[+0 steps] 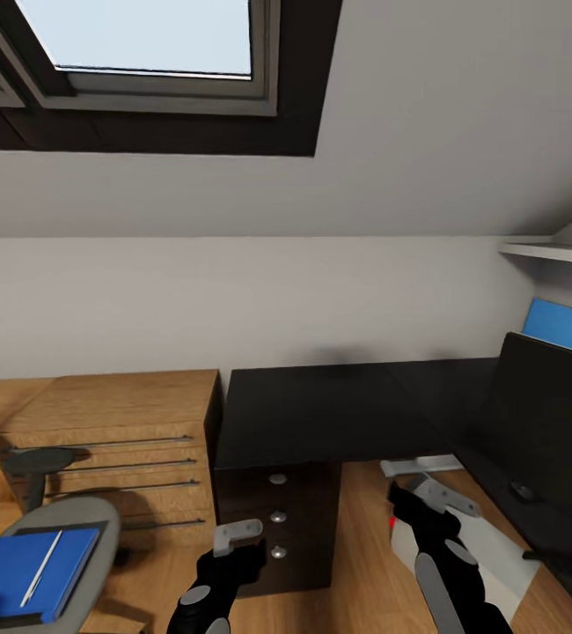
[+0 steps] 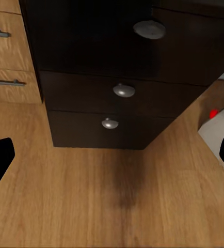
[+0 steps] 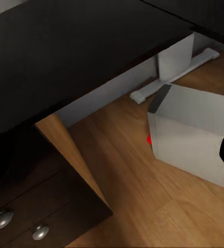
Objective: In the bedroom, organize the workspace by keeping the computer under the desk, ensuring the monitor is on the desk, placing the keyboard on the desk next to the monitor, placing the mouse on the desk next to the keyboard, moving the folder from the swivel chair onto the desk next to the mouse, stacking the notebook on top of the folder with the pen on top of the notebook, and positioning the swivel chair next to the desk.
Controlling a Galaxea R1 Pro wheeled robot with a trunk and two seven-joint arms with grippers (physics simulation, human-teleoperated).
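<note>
The desk (image 1: pixel 321 409) has a glossy black top and a black drawer unit (image 1: pixel 277 519) with round knobs. The monitor (image 1: pixel 550 423) stands on its right wing, and a small dark mouse (image 1: pixel 522 490) lies by it. On the floor by the white desk leg sits the grey computer (image 1: pixel 497 563), also (image 3: pixel 194 134). The swivel chair (image 1: pixel 84 528) at lower left carries the blue folder (image 1: pixel 22 572) with the pen (image 1: pixel 41 568) on top. My left gripper (image 1: pixel 238 535), also (image 2: pixel 112 160), is open and faces the drawers. My right gripper (image 1: pixel 431 493) is open above the computer. Keyboard and notebook are out of view.
A light-wood drawer chest (image 1: pixel 119 440) stands left of the desk, behind the chair. A blue wall panel (image 1: pixel 568 326) and a white shelf (image 1: pixel 550 251) are at the right. Sloped wall and skylight (image 1: pixel 145 35) hang overhead. Open wood floor (image 2: pixel 112 196) lies before the drawers.
</note>
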